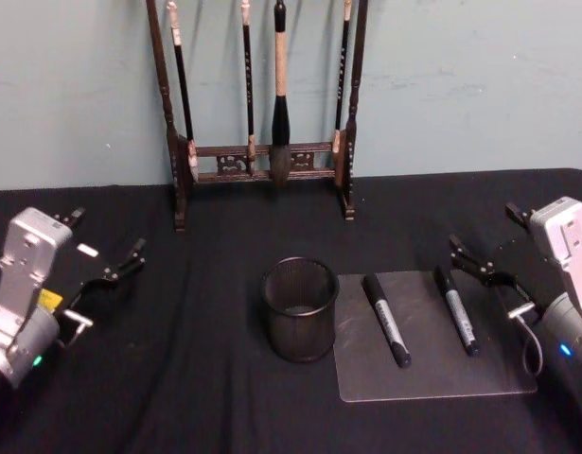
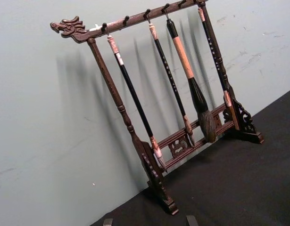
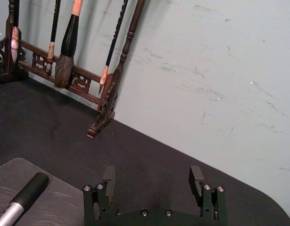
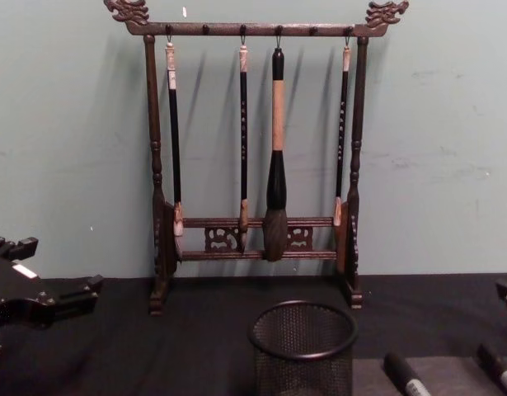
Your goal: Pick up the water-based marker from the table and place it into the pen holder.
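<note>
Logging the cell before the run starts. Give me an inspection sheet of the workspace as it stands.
Surface: black table, grey mat on its right half.
Job's things: pen holder upright, empty, left of the mat; left marker and right marker lie apart on the mat.
Clutter: brush rack with four hanging brushes at the back.
Grippers: left gripper open, at left; right gripper open, at right.
Cables: thin wire loop by the right gripper.
Surroundings: pale green wall.

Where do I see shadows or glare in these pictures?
Left wrist view: the brush rack throws soft shadows on the wall. Head view: the clear mat shows a pale sheen near the pen holder.
</note>
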Controlling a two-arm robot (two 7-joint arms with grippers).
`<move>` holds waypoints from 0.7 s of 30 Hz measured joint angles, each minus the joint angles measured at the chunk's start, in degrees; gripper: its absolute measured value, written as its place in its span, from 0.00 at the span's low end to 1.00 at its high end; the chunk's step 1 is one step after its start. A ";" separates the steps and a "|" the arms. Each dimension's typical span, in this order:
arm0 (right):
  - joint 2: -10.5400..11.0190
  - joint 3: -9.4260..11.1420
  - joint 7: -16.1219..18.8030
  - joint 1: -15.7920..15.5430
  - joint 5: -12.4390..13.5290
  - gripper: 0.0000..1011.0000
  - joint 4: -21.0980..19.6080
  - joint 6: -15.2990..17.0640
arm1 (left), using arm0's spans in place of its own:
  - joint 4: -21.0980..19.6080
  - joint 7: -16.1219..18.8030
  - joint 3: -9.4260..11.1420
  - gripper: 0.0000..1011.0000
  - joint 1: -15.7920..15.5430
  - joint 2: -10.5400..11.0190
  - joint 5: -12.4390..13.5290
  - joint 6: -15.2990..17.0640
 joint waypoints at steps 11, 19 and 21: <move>0.00 0.00 0.00 0.00 0.00 0.99 0.00 0.00 | 0.00 0.00 0.00 1.00 0.00 0.00 0.00 0.00; 0.00 0.00 0.00 0.00 0.00 0.99 0.00 0.00 | 0.00 0.00 0.00 1.00 0.00 0.00 0.00 0.00; 0.00 0.00 0.00 0.00 0.00 0.99 0.00 0.00 | 0.00 0.00 0.00 1.00 0.00 0.00 0.00 0.00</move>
